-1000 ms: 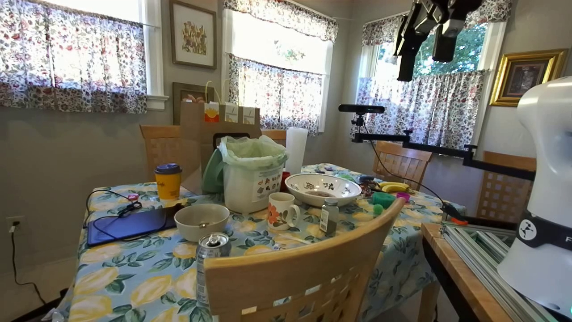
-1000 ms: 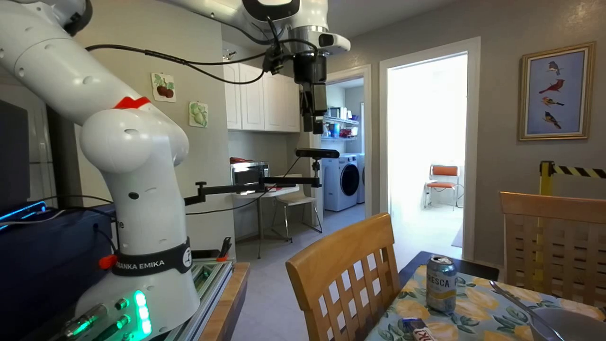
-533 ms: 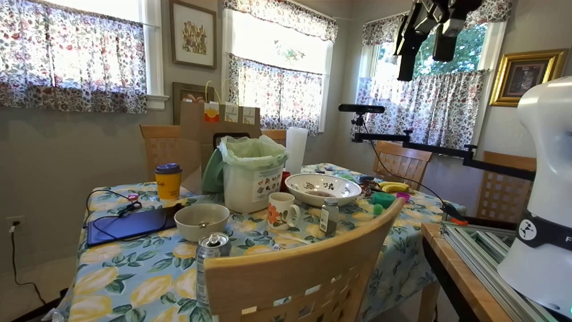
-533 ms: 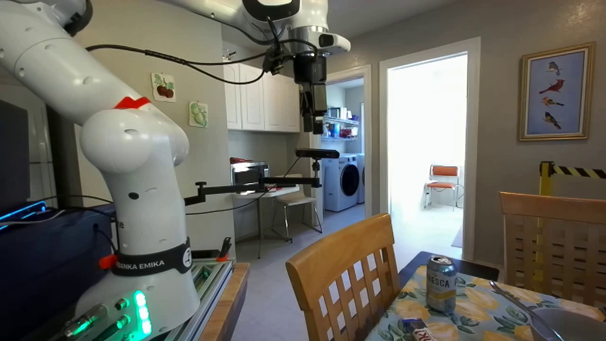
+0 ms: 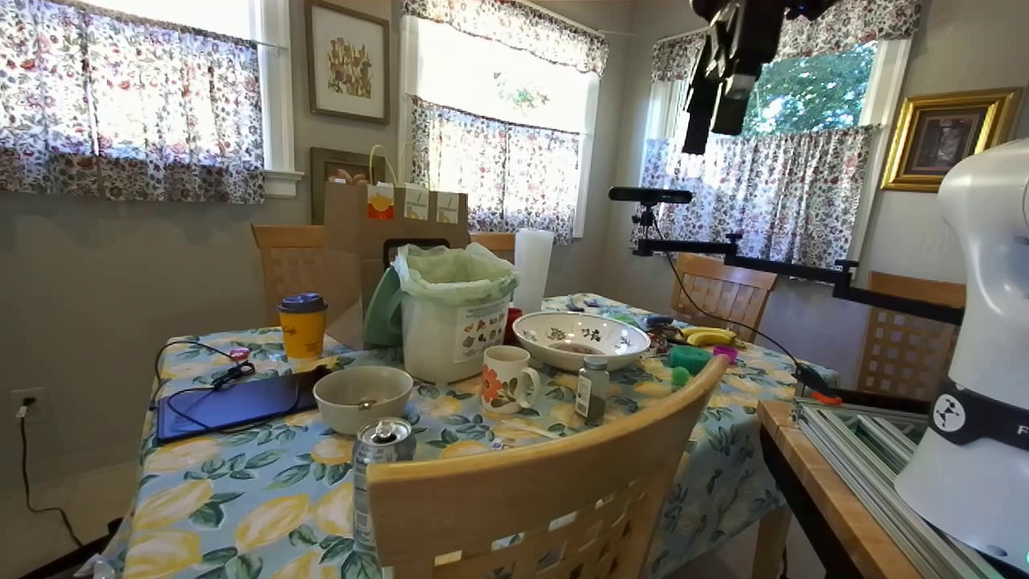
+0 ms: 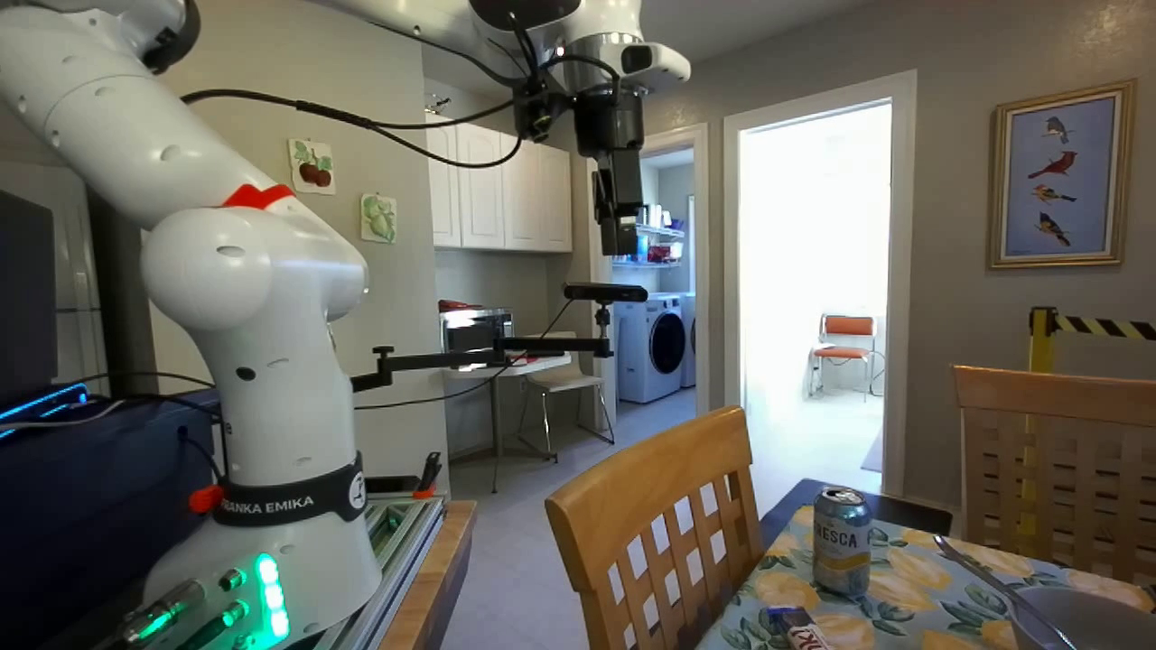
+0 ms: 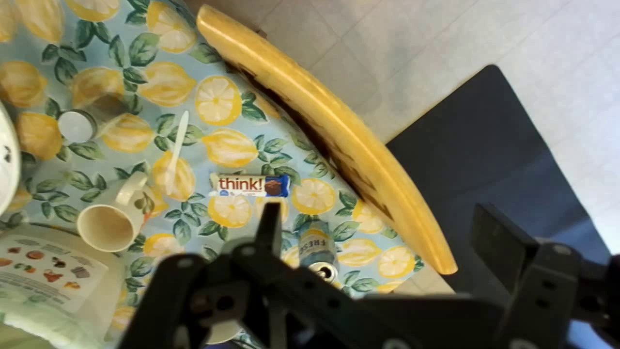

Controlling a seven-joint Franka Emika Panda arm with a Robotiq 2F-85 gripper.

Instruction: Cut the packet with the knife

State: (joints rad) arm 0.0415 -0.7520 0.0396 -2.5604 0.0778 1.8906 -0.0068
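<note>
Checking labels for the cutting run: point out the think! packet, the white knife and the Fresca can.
think! packet (image 7: 250,185), wrist view, middle of its printed face.
White knife (image 7: 178,144), wrist view, partway along its length.
Fresca can (image 6: 842,545), in an exterior view, labelled side wall.

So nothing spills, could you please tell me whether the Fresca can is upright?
Upright: in both exterior views, the Fresca can stands with its top up.

We see the arm (image 6: 257,271) has moved, its gripper (image 5: 711,135) turned and shifted toward nine o'clock in an exterior view.
</note>
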